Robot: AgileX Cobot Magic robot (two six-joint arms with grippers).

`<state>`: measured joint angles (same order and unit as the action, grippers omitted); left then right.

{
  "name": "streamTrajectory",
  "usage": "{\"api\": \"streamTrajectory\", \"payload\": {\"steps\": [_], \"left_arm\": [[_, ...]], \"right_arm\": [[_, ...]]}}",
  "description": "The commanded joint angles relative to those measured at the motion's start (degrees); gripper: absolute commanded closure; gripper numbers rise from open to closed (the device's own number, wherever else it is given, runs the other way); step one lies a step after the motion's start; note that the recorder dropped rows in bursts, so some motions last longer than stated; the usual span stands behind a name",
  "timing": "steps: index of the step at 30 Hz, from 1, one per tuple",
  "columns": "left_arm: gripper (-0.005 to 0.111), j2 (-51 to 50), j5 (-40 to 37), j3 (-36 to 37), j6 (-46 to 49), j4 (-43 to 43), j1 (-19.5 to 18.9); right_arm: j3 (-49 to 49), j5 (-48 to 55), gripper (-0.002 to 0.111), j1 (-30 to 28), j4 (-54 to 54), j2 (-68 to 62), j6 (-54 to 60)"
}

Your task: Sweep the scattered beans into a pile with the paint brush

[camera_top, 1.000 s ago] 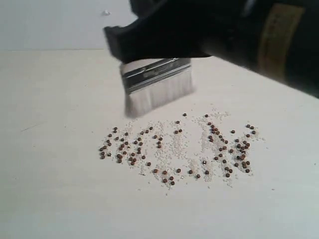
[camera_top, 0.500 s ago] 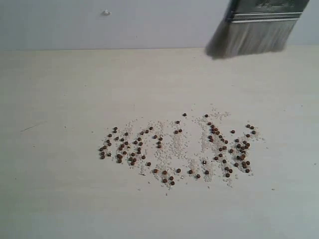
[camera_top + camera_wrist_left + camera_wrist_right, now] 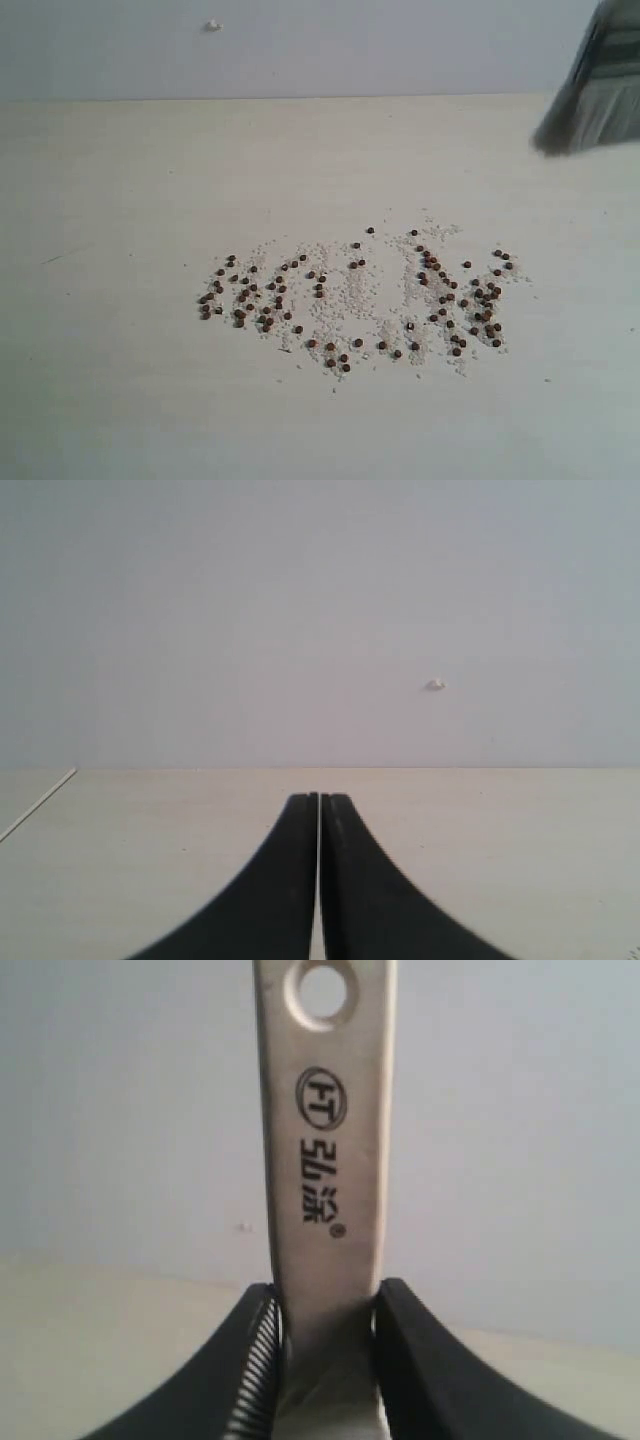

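- the right gripper (image 3: 325, 1308) was clenched on the pale handle of the paint brush (image 3: 325, 1160).
- its bristles showed at the exterior view's far right edge.
- the beans (image 3: 355, 295) lay scattered mid-table (image 3: 120, 400) among whitish grains (image 3: 335, 305), well apart from the brush.
- the left gripper (image 3: 320, 815) had its fingers pressed together, empty.

We see a pale cream table (image 3: 110, 400). Directly on it, dark reddish-brown beans (image 3: 240, 313) are scattered in a loose band across the middle, thicker at both ends and mixed with fine whitish grains (image 3: 335, 300). A faint scratch (image 3: 62, 256) lies left of them.
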<state>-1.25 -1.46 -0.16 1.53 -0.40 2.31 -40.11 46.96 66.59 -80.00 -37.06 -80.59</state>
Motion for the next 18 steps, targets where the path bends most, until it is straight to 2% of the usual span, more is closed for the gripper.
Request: {"api": "streamTrajectory", "payload": {"steps": [1, 5, 14, 18], "left_arm": [[0.103, -0.2, 0.4, 0.2, -0.2, -0.1, 0.0], [0.103, -0.2, 0.4, 0.2, -0.2, -0.1, 0.0], [0.103, -0.2, 0.4, 0.2, -0.2, -0.1, 0.0], [0.103, -0.2, 0.4, 0.2, -0.2, -0.1, 0.0]], "right_arm": [[0.0, 1.1, 0.108, 0.1, -4.4, 0.5, 1.6], [-2.5, -0.2, 0.108, 0.1, -9.0, 2.7, -5.9], [6.0, -0.4, 0.108, 0.1, 2.4, -2.6, -0.1], [6.0, -1.7, 0.108, 0.1, 0.6, -3.8, -0.8]]}}
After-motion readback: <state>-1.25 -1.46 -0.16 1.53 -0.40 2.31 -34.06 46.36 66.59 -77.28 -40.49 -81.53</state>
